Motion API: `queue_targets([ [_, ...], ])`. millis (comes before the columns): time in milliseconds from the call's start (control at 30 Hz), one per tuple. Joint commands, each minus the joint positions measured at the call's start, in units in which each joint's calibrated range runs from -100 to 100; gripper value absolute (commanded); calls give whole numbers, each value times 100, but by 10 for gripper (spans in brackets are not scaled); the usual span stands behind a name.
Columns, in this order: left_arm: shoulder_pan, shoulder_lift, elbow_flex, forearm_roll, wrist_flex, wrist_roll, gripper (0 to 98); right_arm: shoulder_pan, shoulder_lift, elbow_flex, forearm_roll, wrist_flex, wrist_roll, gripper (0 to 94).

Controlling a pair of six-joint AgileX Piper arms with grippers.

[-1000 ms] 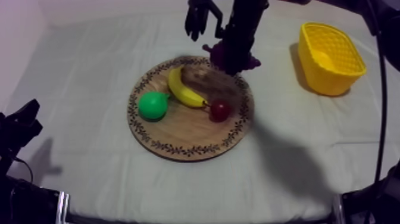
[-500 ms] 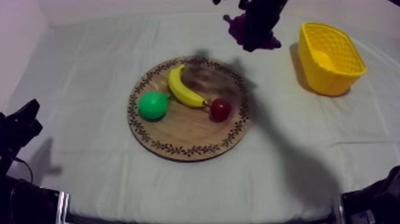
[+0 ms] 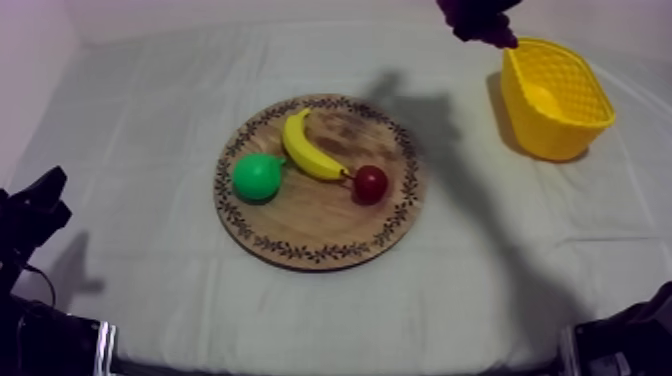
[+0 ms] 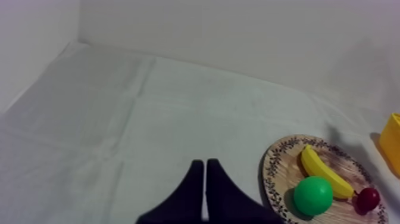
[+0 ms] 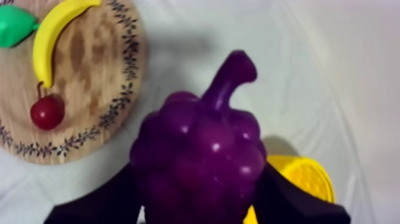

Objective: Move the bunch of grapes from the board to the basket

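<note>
The purple bunch of grapes [image 3: 478,20] hangs high above the cloth, just left of the yellow basket [image 3: 556,95] at the back right. My right gripper [image 5: 199,199] is shut on the bunch of grapes [image 5: 202,143], one black finger [image 5: 104,199] on each side, stem up. Part of the basket's rim [image 5: 305,176] shows just behind the bunch. The wooden board [image 3: 320,220] lies mid-table and bears a banana [image 3: 308,148], a green pear [image 3: 257,176] and a small red fruit [image 3: 370,184]. My left gripper [image 4: 204,182] is shut on nothing, low at the left [image 3: 35,212].
Whether the basket [image 3: 545,98] holds anything I cannot make out. Bare cloth lies between the board [image 5: 89,77] and the basket. In the left wrist view the board [image 4: 275,173] and an edge of the basket [image 4: 391,143] lie far to the side.
My right gripper has carried the grapes up off the board's back edge and rightward, to just beside the basket. The left arm and the other fruit have not moved.
</note>
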Motion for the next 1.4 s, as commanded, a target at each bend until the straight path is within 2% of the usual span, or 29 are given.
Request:
queue_targets([
  [0, 0, 0, -2, -2, -1, 1, 1, 112, -69, 23, 9, -42, -50, 342],
  [533, 0, 0, -2, -2, -1, 1, 1, 918, -411, 275, 247, -592, -570, 344],
  [900, 0, 0, -2, -2, -1, 1, 1, 1404, -139, 443, 562, -1043, -1064, 344],
  [1367, 0, 0, -2, -2, -1, 1, 1, 1766, 519, 721, 506, -1323, -1525, 349],
])
